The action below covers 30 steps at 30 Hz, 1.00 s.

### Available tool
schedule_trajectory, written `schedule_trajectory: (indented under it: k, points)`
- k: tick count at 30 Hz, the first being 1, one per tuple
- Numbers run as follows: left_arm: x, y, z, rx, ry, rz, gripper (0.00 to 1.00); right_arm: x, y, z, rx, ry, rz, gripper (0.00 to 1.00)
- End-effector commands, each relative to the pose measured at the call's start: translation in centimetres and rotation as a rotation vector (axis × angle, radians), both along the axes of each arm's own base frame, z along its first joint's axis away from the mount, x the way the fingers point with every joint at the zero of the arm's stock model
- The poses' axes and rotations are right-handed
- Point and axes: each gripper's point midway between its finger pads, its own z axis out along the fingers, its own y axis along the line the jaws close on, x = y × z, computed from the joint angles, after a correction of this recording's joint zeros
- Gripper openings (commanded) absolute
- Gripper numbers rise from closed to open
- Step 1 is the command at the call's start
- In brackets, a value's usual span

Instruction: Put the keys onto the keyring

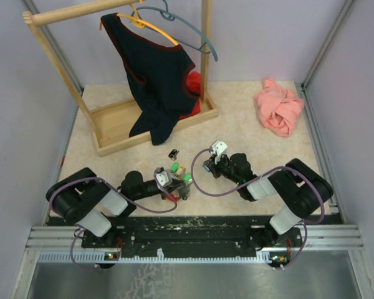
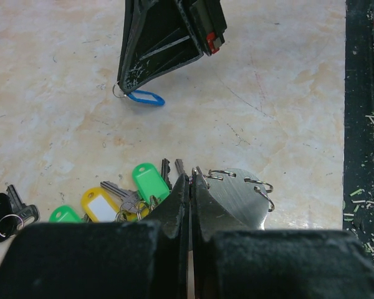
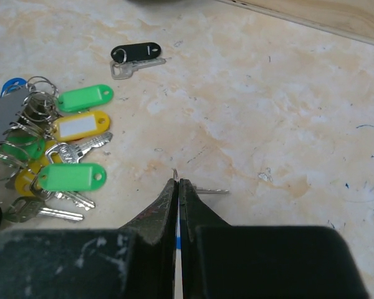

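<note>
While our right gripper (image 2: 126, 82) pinches the blue key (image 2: 144, 98), we see the keyring (image 2: 237, 199) just below centre of frame | left gripper (image 2: 192, 177) closed, touching it

The tabletop (image 3: 268, 93) is pale beige with cream and tan marbling. The silvery keys (image 3: 81, 147) on it carry plastic tags: a green tag (image 3: 84, 98), a yellow tag (image 3: 80, 126) with a white label, a black tag (image 3: 136, 52) and a blue tag (image 2: 144, 98). At the far right lies a pink cloth (image 1: 279, 107), and at the far left a dark navy garment (image 1: 157, 75) edged in red hangs on a light wooden rack (image 1: 121, 128).
</note>
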Motion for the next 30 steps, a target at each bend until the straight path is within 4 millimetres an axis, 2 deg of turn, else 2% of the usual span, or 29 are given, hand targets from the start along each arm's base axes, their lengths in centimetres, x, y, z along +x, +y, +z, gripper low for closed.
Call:
schedule_trajectory:
  k: [1, 4, 7, 14, 22, 25, 30]
  points:
    - [0.1, -0.2, 1.3, -0.045, -0.032, 0.005, 0.01, 2.4, 1.5, 2.3, 0.039, -0.080, -0.020, 0.00]
    - [0.2, -0.1, 1.4, -0.046, -0.035, 0.007, 0.01, 3.1, 1.9, 1.5, 0.010, -0.053, -0.027, 0.00]
    - [0.2, -0.2, 1.4, -0.048, -0.035, 0.007, 0.01, 3.7, 2.5, -0.1, -0.036, -0.003, -0.024, 0.00]
    - [0.2, 0.0, 1.5, -0.052, -0.039, 0.014, 0.01, 4.7, 3.1, -1.4, -0.085, 0.056, -0.035, 0.00]
    - [0.3, 0.1, 1.6, -0.056, -0.044, 0.021, 0.01, 5.0, 3.3, -2.3, -0.147, 0.117, -0.029, 0.00]
    - [0.3, 0.0, 1.5, -0.055, -0.042, 0.021, 0.01, 4.6, 3.2, -2.5, -0.175, 0.144, -0.016, 0.08]
    - [0.2, 0.0, 1.4, -0.054, -0.039, 0.017, 0.01, 4.3, 3.1, -1.6, -0.221, 0.200, -0.007, 0.19]
